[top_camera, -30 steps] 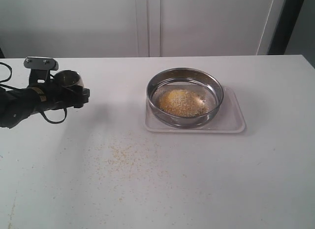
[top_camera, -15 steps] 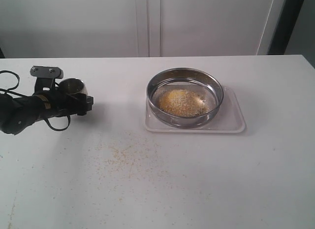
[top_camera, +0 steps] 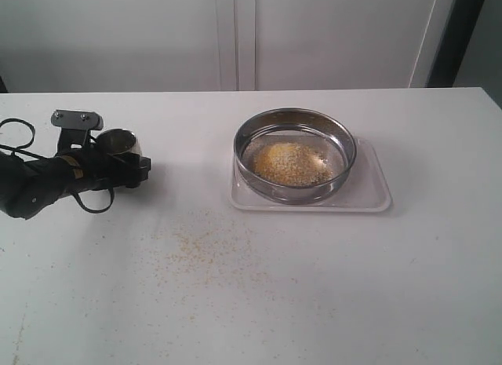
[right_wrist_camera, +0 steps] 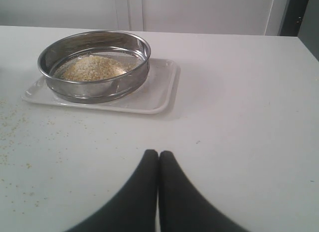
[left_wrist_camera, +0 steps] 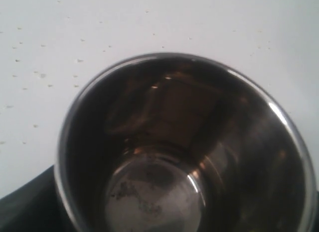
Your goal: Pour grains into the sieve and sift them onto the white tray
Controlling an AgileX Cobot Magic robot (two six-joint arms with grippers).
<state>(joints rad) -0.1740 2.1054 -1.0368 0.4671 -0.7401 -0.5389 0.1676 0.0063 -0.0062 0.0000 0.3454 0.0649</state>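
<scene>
The sieve (top_camera: pixel 294 194) stands on the white tray (top_camera: pixel 369 194) at the right of the middle of the table. A heap of yellow and pale grains (top_camera: pixel 292 162) lies on its mesh. My left gripper (top_camera: pixel 129 157) is at the far left, low over the table and shut on a small steel cup (top_camera: pixel 119 141). In the left wrist view the cup (left_wrist_camera: pixel 184 142) fills the picture and is empty but for a few specks on its bottom. My right gripper (right_wrist_camera: pixel 158 155) is shut on nothing, low over the table. The sieve (right_wrist_camera: pixel 99 90), grains (right_wrist_camera: pixel 92 67) and tray (right_wrist_camera: pixel 159 87) lie beyond it.
Spilled grains (top_camera: pixel 196 251) are strewn over the white table in front of the cup and left of the tray. A pale wall with cabinet doors stands behind the table's back edge (top_camera: pixel 251 91).
My left arm has carried the cup a little to the right and lower toward the table. The sieve, the tray and the right gripper have not moved.
</scene>
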